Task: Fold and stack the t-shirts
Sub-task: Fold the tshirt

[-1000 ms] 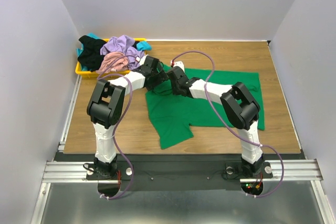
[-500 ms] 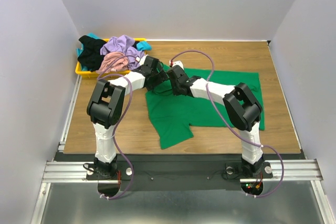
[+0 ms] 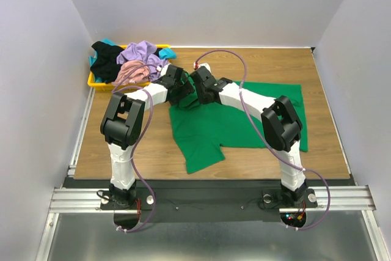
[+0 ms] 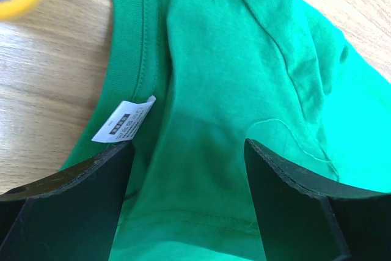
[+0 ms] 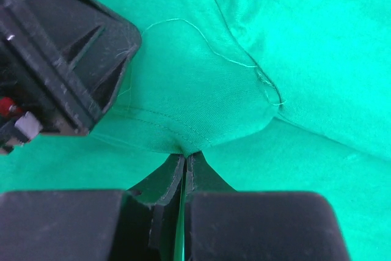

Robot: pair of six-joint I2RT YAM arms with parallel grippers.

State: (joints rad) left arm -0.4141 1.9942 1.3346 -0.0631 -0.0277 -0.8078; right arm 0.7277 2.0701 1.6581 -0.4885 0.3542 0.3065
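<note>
The worktop [image 3: 317, 71] carries one green t-shirt [image 3: 208, 136], spread mostly flat across its middle. The neck end points left toward the yellow tray [image 3: 93, 82] and one sleeve juts toward the near edge. The other t-shirts [image 3: 131, 59], lavender, pink, black and teal, lie heaped and unfolded in that tray at the far left corner. No folded stack shows anywhere, so the job looks to be at its beginning.

Both arms reach in to the neck end of the green shirt, close beside each other. The right claw [image 5: 185, 160] is closed tight on a small pinch of the green cloth, which puckers up into its tips. The left claw [image 4: 189, 151] stands wide apart over a soft ridge of cloth just beside the collar and holds nothing. The small white neck label [image 4: 122, 120] lies just off its left finger.

The step in hand seems to be taking hold for the first fold. Next, the left claw likely needs to drop and close on the cloth between its fingers. Both arms would then have to lift and carry that end across evenly, or the shirt will skew. A loose thread [image 5: 211, 46] curls on the cloth ahead of the right claw.
</note>
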